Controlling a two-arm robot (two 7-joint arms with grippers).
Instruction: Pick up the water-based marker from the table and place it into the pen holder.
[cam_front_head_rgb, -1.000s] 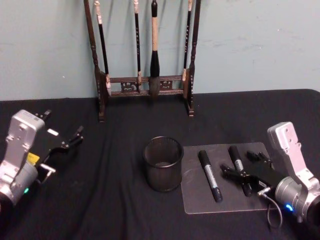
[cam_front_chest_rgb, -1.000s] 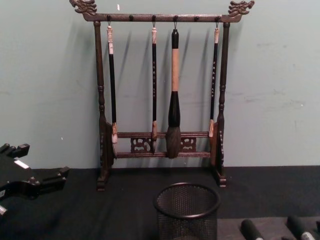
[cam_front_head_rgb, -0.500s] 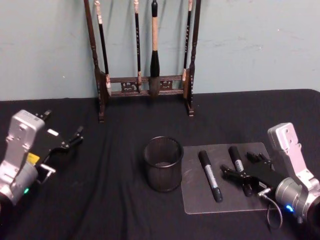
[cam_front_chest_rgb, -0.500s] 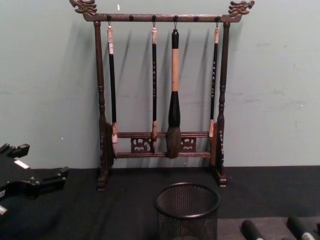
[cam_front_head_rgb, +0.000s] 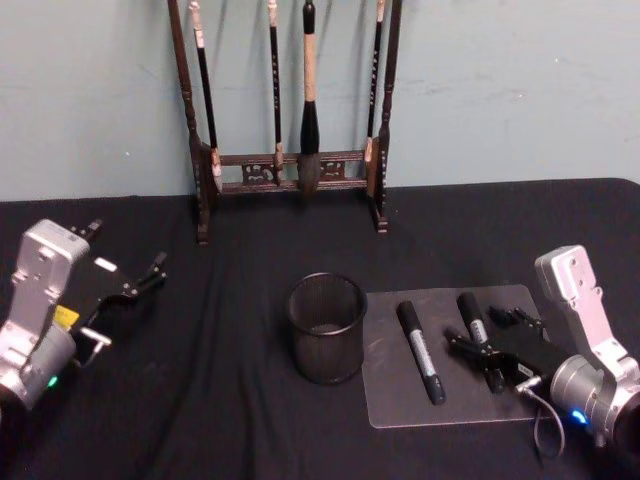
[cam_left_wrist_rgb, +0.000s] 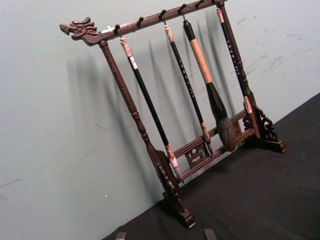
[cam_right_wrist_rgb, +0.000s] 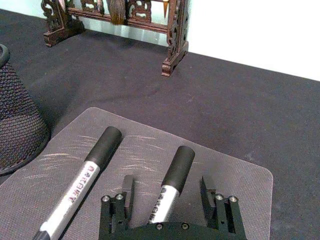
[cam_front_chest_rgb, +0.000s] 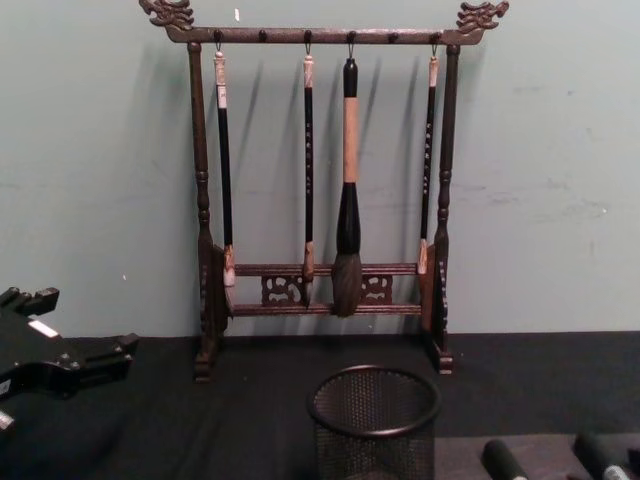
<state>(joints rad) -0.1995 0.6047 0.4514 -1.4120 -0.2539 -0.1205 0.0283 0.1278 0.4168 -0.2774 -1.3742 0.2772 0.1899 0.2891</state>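
Head view: top of brush rack (cam_front_head_rgb: 290, 170) cut off by pic edge. Middle of right marker (cam_front_head_rgb: 468, 308) partly hid by right gripper (cam_front_head_rgb: 475, 328). Chest view: bottom of pen holder (cam_front_chest_rgb: 375, 420) cut off. Left marker (cam_front_chest_rgb: 497, 458) & right marker show just cap tips at low edge. Left gripper (cam_front_chest_rgb: 88, 320) runs off the side. Right wrist view: pen holder partly off the edge, left marker's back end cut off, brush rack top past the edge, label words blurry. Left wrist view: one carved end of brush rack cut off; fingers (cam_left_wrist_rgb: 210, 234) just peek in at edge.
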